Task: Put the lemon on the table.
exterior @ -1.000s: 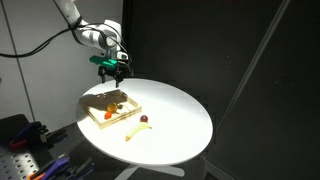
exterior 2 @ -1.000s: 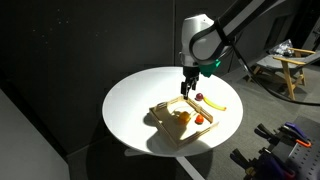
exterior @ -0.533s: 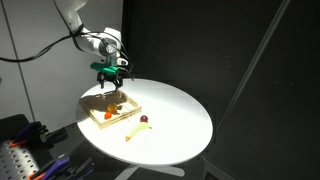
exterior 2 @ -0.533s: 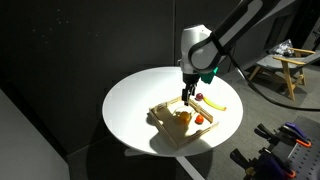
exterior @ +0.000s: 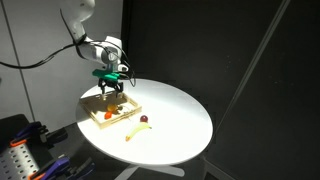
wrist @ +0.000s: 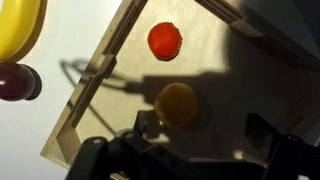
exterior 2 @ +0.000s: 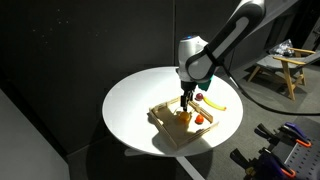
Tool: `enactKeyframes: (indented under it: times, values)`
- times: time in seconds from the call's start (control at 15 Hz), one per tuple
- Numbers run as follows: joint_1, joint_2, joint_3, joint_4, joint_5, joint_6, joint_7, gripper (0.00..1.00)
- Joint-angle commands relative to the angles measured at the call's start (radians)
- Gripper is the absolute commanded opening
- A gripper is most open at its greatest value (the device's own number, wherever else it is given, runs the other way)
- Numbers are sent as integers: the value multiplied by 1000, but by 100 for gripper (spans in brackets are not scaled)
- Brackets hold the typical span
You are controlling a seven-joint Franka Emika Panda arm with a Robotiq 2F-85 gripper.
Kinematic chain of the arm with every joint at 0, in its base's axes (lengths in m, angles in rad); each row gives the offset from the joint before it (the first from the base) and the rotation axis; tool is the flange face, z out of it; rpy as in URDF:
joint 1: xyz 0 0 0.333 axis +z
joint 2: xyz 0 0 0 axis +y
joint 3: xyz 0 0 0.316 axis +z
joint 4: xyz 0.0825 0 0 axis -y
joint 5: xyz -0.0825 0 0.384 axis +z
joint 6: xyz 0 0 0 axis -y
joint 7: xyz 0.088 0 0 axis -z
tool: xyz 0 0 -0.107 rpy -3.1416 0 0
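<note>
While I am hovering over the tray (exterior: 121, 114) in an exterior view, my gripper (exterior: 111, 89) is hanging just above it. The fruit inside is small but can be told apart here.

In an exterior view, the lemon (exterior 2: 183, 114) is lying inside the tray on the table (exterior 2: 130, 105), beneath me.

In the wrist view, my jaws are standing wide and empty. The lemon (wrist: 176, 103), small, round and yellow, is lying at 12 o'clock of their gap. An orange-red fruit (wrist: 165, 40) is sitting at the lemon's 12 o'clock. Procedure: centre over the lemon, grip across its middle, and avoid the tray wall at 9 o'clock.

A lab, by its black curtain (exterior: 245, 60) and rack of hand tools (exterior: 28, 160)
</note>
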Motion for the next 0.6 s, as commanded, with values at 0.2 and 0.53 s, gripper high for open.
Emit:
enactKeyframes:
  times: [0.2,0.53]
  values:
    - [23,101,-21,99,-31,20,6,100]
    - [28,150,-30,153,-33,15,4,100]
